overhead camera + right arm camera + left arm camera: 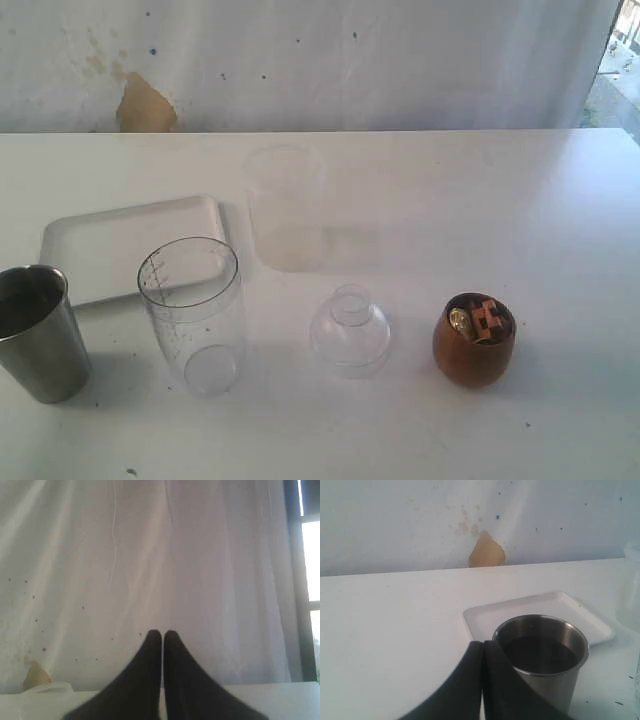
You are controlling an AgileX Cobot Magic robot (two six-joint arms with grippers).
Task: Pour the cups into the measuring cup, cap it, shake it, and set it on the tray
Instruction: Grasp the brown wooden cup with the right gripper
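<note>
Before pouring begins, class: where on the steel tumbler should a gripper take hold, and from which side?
Probably grip the steel tumbler across its upper wall, coming level from the side opposite the tray: it stands upright, widens toward the rim, and the measuring cup stands close beside it.

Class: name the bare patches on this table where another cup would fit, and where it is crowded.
Bare: the table right of the frosted cup, behind and right of the wooden cup; also the near edge in front of the dome lid. Crowded: the left, where steel tumbler, measuring cup and tray sit close together.
</note>
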